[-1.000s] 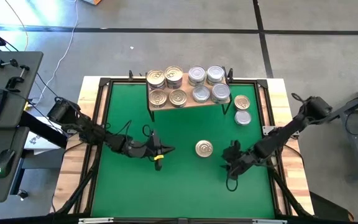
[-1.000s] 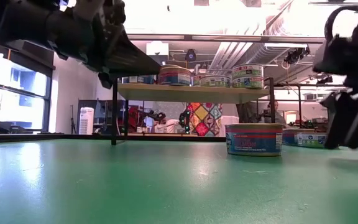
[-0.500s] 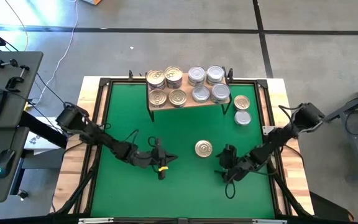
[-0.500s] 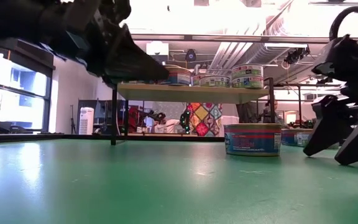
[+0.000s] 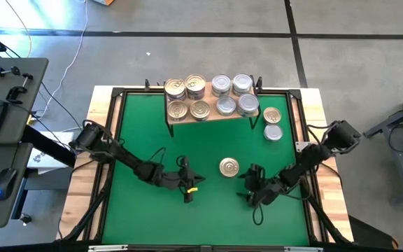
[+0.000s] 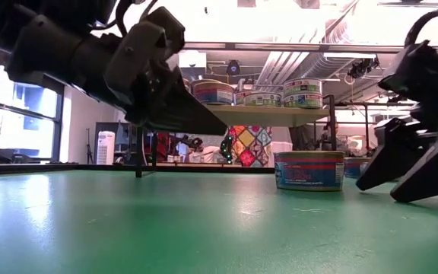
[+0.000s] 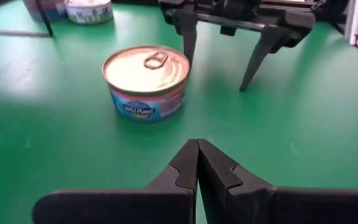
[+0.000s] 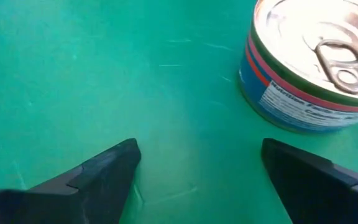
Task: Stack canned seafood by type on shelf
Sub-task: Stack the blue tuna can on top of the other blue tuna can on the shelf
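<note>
A gold-lidded tin (image 5: 229,166) of canned seafood rests flat on its base on the green table, also in the left wrist view (image 7: 146,73) and the right wrist view (image 8: 316,62). My left gripper (image 5: 200,179) is shut and empty, low over the table left of this tin, pointing at it. My right gripper (image 5: 245,183) is open just right of the tin and slightly nearer, fingers tipped down, touching nothing. The wooden shelf (image 5: 212,117) at the far edge carries gold tins (image 5: 186,98) on its left and silver tins (image 5: 233,94) on its right.
A gold tin (image 5: 272,115) and a silver tin (image 5: 273,131) stand on the table right of the shelf. Black frame rails (image 5: 114,133) border the green mat. Open green surface lies along the near edge and at the left.
My left gripper has gone down and toward the table's right and near edge, closing on the lone tin, still shut. My right gripper has sunk toward the table and moved left toward the tin, tipping its fingers up toward level. The tin has stayed in place.
</note>
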